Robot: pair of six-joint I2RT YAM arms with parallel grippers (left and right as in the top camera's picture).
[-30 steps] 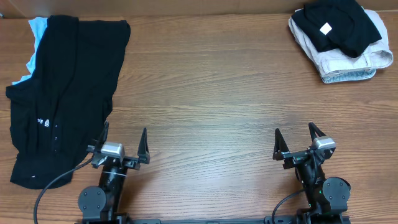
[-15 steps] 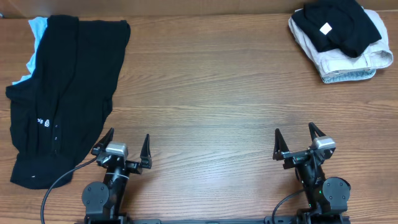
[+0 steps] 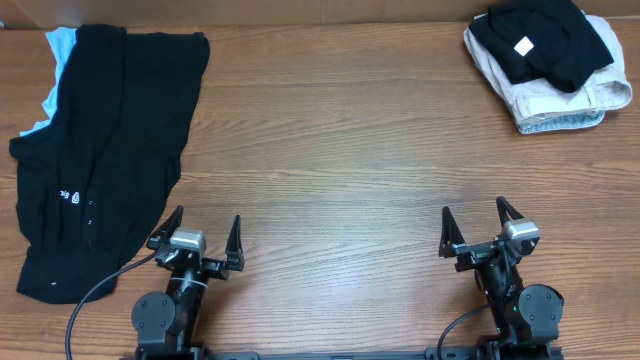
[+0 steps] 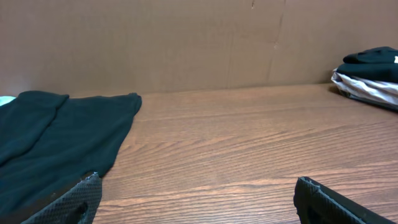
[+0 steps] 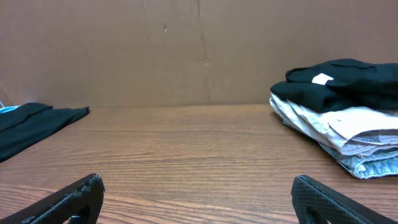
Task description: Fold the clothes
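- Left fingers point(image 3: 234, 236) wide, empty, just beside the spread black garment point(image 3: 110, 140).
- Right fingers point(image 3: 446, 228) wide, empty, well apart from it.
- Folded stack point(image 3: 550, 95) far across the counter point(image 3: 340, 150) from it.

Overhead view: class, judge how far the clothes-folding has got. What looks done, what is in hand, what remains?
Done: a folded stack at the far right, black tee on pale garments. In hand: nothing; left gripper and right gripper stand open, empty, near the front edge. To do: the black garment on the left lies spread unfolded, a light blue piece under it.
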